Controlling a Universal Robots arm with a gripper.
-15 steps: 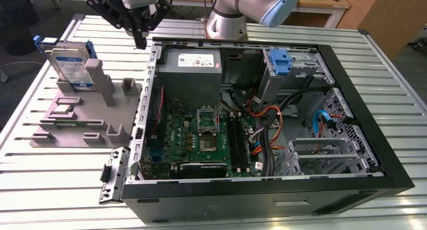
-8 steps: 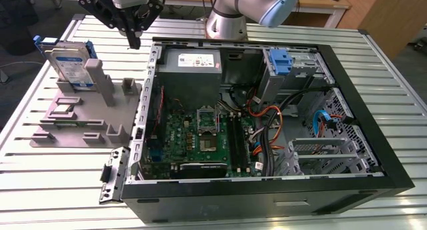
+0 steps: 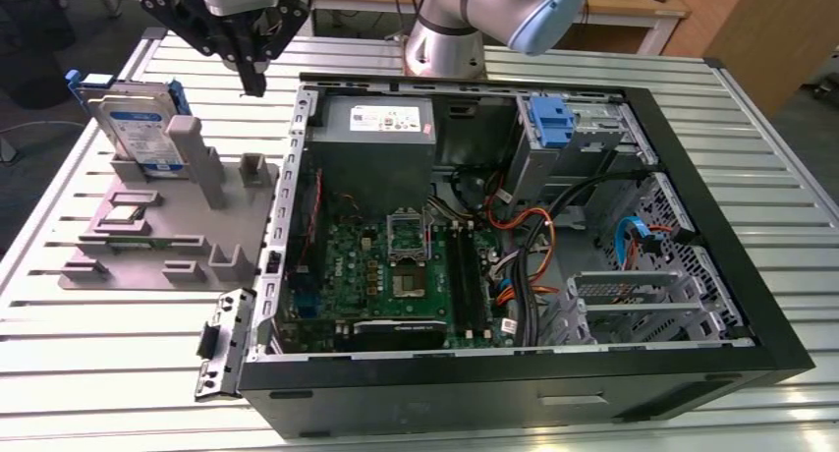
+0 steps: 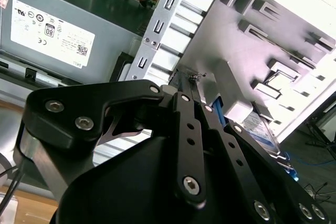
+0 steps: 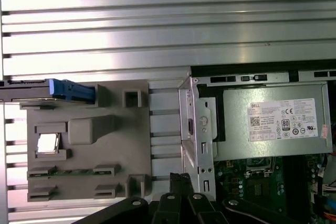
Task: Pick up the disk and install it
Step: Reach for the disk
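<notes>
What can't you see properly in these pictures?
- Exterior view: the bottom edge of the disk, hidden by the slot of the grey holder.
- First wrist view: the disk's label, because it shows edge-on and the picture's edge cuts it off.
- Second wrist view: most of the disk, behind the gripper.

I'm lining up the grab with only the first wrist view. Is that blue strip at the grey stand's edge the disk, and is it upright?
Observer: Yes. In the exterior view the disk stands on edge in the grey stand, its white label showing.
Operator: Is the gripper on it?
Observer: No. The gripper hangs above the table between stand and computer case, shut, holding nothing.
Operator: What's deeper in the case?
Observer: A blue bracket stands in a metal cage, toward the exterior view's right.
</notes>
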